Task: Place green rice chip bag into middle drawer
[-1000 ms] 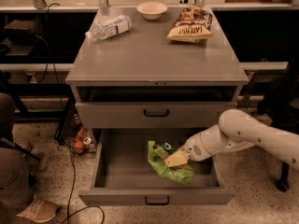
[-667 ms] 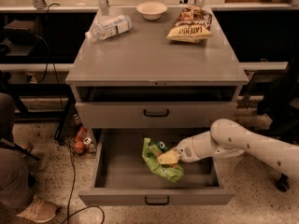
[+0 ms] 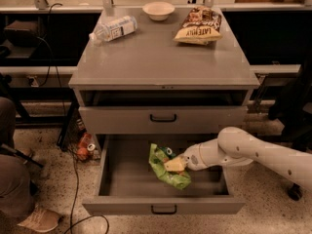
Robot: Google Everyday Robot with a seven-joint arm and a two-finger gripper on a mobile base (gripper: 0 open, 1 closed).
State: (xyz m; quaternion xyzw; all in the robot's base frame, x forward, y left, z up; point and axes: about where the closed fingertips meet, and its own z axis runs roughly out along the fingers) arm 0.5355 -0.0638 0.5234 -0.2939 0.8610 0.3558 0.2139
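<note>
Closed on the upper part of the green rice chip bag (image 3: 170,178), the gripper (image 3: 175,165) is seen inside the pulled-out middle drawer (image 3: 126,182), with its white arm (image 3: 253,152) extended from the right. The crumpled bag is held near the drawer's centre, above the floor. A yellow-and-brown chip bag (image 3: 197,27), a bowl (image 3: 158,9) and a water bottle (image 3: 113,29) are set on the cabinet top (image 3: 161,62).

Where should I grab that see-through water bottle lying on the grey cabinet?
Probably around its middle, straight down from above: the clear plastic water bottle lies on its side on the grey cabinet top, round body facing up. The gripper is at the shiny green bag in the open grey drawer.
</note>
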